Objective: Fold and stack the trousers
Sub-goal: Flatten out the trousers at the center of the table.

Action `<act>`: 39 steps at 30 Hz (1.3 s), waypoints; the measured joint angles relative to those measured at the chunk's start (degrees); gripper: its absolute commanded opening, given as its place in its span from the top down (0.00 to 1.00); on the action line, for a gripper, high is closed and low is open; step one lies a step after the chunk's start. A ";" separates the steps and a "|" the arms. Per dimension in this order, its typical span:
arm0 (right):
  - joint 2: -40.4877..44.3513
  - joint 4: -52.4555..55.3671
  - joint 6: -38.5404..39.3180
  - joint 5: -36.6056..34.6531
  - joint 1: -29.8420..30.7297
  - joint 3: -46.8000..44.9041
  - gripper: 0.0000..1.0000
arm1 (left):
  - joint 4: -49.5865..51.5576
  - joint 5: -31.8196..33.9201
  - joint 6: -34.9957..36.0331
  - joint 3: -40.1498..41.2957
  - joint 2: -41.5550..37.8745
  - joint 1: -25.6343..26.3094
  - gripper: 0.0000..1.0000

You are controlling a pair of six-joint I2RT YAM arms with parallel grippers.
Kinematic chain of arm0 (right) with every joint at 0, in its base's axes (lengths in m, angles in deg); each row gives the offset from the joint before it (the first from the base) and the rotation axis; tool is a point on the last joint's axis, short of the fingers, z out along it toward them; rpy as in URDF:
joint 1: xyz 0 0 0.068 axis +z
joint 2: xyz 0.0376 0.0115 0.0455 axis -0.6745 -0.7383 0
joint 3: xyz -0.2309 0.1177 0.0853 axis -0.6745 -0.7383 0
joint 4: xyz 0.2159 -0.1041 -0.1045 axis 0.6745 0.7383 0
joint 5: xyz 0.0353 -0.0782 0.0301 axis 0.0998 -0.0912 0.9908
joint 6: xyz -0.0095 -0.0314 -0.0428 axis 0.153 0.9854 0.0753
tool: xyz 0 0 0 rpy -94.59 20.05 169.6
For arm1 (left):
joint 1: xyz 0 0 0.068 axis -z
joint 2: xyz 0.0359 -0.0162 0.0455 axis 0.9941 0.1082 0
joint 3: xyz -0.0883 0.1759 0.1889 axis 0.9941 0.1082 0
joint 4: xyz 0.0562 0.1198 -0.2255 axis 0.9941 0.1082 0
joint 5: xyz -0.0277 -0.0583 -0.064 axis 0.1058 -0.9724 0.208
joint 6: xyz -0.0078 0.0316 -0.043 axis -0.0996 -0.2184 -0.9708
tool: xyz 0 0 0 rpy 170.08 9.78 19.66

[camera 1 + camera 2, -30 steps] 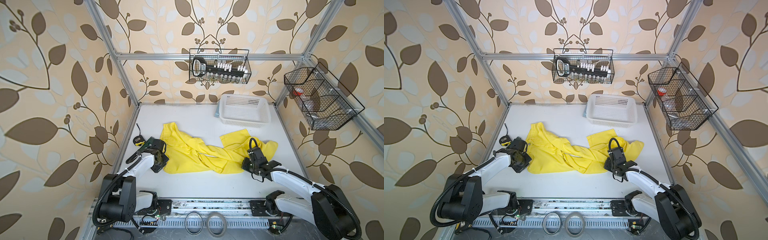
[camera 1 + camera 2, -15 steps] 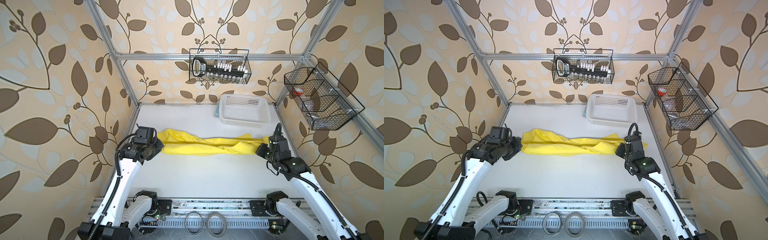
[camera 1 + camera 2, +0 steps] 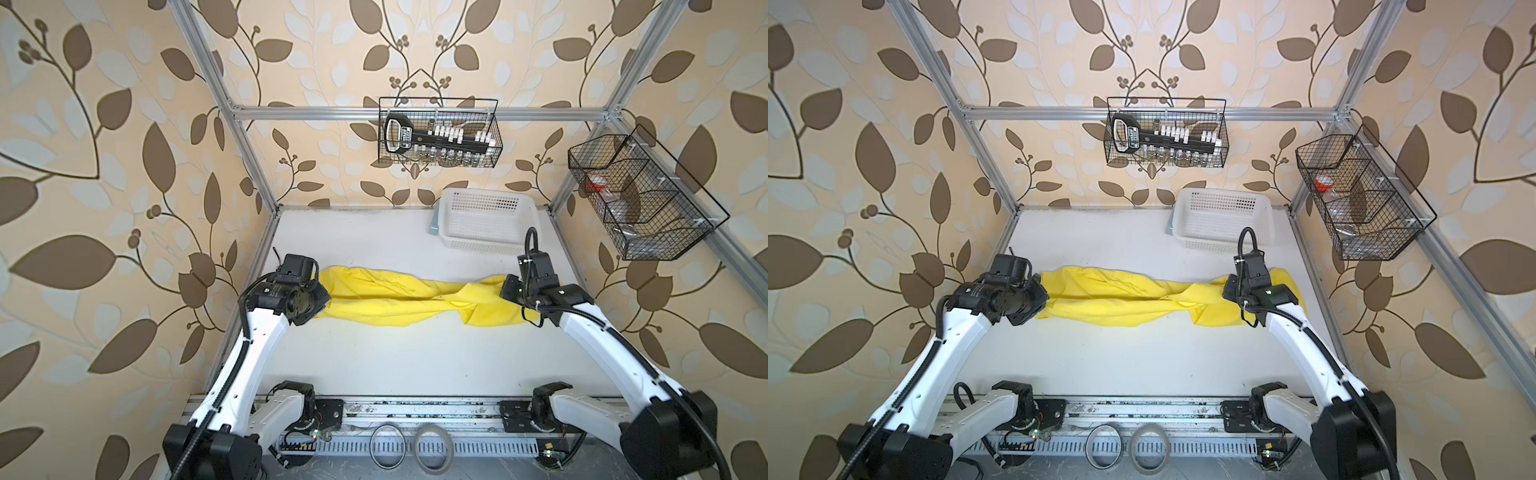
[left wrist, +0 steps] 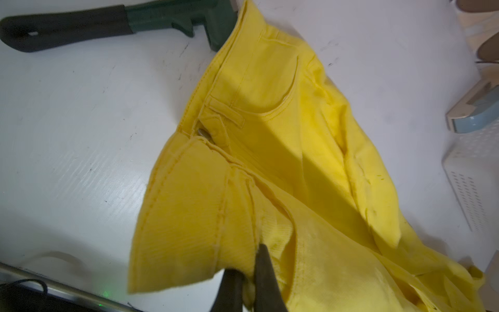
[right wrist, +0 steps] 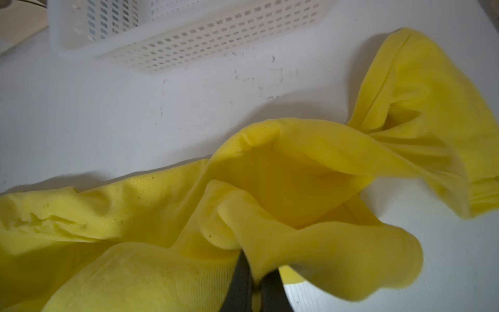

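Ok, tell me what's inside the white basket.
The white basket looks empty: both top views show only its bare perforated floor and walls. Its near wall covers a strip of the floor just behind it, so something small there could go unseen.

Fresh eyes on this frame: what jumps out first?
The bright yellow trousers stretch across the middle of the table. The left tool is shut on the waist end, the right tool on a leg end. A white basket sits at the back right.
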 measured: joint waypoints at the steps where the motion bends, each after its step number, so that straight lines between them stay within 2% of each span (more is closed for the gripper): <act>1: -2.08 -1.38 -0.07 0.37 0.02 0.02 0.87 | -0.42 0.11 0.02 0.39 0.68 0.00 1.00; 6: -11.04 -8.76 1.46 1.40 0.98 0.70 0.78 | -1.31 2.32 0.98 0.42 0.76 0.00 1.00; 10: -17.55 -12.70 3.96 1.86 1.86 3.69 0.60 | -0.46 4.35 2.60 -0.39 0.48 0.00 1.00; 16: -16.70 -13.60 8.17 3.63 -0.63 6.93 0.40 | 1.70 6.60 4.52 -2.58 -0.94 0.00 1.00; 23: -4.74 -9.75 9.35 5.29 -9.70 6.27 0.38 | 2.45 7.63 5.29 -3.21 -1.01 0.00 1.00; 28: 7.21 -8.46 5.14 8.81 -17.44 -2.10 0.34 | 2.38 7.89 5.77 -4.70 0.22 0.00 1.00; 33: 8.26 -8.63 0.31 14.01 -21.51 -10.34 0.32 | 1.90 7.98 6.01 -4.72 1.77 0.00 1.00; 39: 4.07 -13.88 -7.41 20.28 -22.08 -14.60 0.32 | 1.29 8.00 6.16 -4.72 2.27 0.00 1.00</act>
